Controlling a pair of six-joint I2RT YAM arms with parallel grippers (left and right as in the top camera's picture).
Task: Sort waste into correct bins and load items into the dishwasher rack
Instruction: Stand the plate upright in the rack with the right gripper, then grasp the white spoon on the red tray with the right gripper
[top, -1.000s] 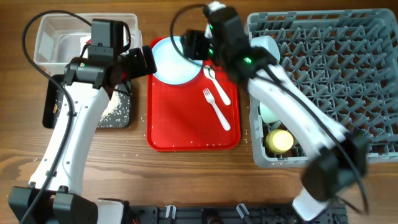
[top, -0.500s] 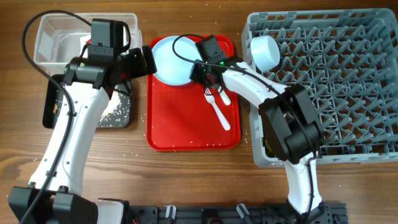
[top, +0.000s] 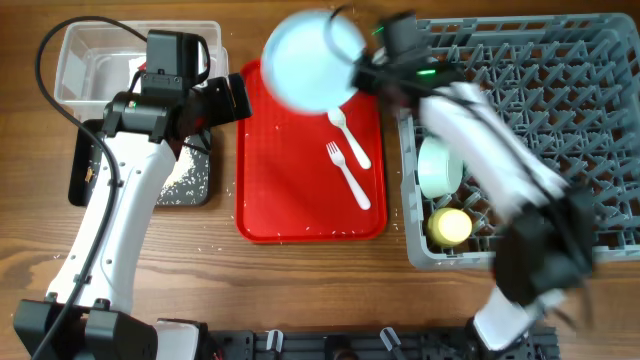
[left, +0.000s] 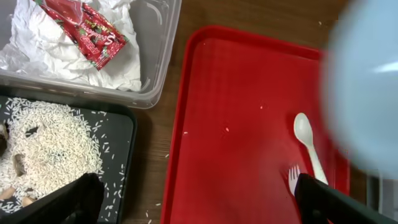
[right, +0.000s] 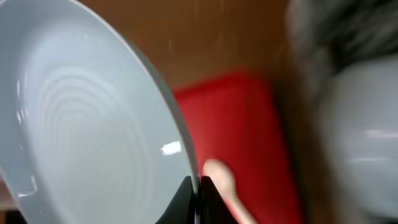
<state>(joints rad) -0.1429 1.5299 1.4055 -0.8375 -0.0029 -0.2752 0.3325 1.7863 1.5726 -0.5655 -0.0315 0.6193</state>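
My right gripper is clamped on the rim of the light blue plate — blurred, at upper centre of the overhead frame — above the red tray where spoon and fork lie, my left gripper spread wide over the tray's left edge, the dishwasher rack far right.

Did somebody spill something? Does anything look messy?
Yes. Little white grains lie scattered on the wooden table beside the black tray, and a few specks dot the red tray. The light blue plate is in the air, pinched by the right claw, not dropped.
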